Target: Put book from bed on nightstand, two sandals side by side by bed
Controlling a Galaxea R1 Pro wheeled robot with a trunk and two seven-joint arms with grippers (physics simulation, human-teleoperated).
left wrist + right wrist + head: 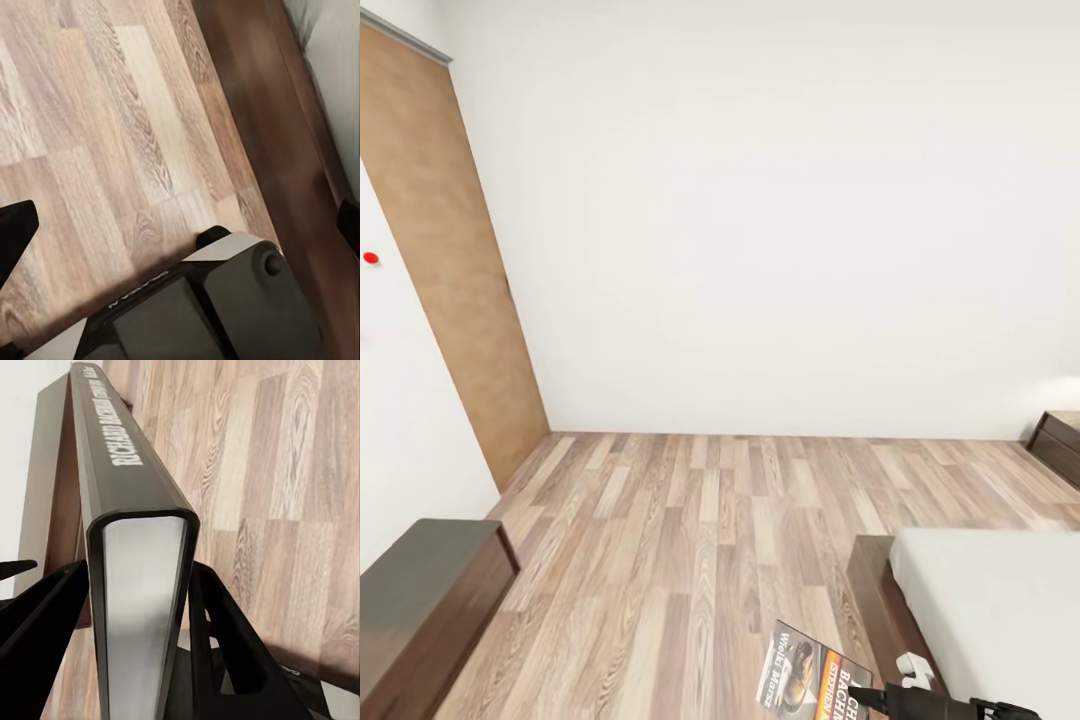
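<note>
White walls and a wood-plank floor [700,540] make up the bedroom, with a brown door panel [450,250] at 9 o'clock in the head view and a long dark bench [420,610] at 8 o'clock. Further right, at 5 o'clock, the book [810,680] hangs above the floor, clamped at its lower edge by the right gripper [885,697]; the bed [1000,610] sits at 4 o'clock and a nightstand [1058,440] at 3 o'clock. Recommended procedure, as judged from this layout: keep the grip firm, carry the book level past the bed's foot corner, and lower it flat onto the nightstand top before releasing. The right wrist view supplies detail absent from the head view: both fingers [217,637] press the covers on either side of the book's white page block. The left wrist view shows floor and the bed frame [270,127]; the left gripper is open and empty.
</note>
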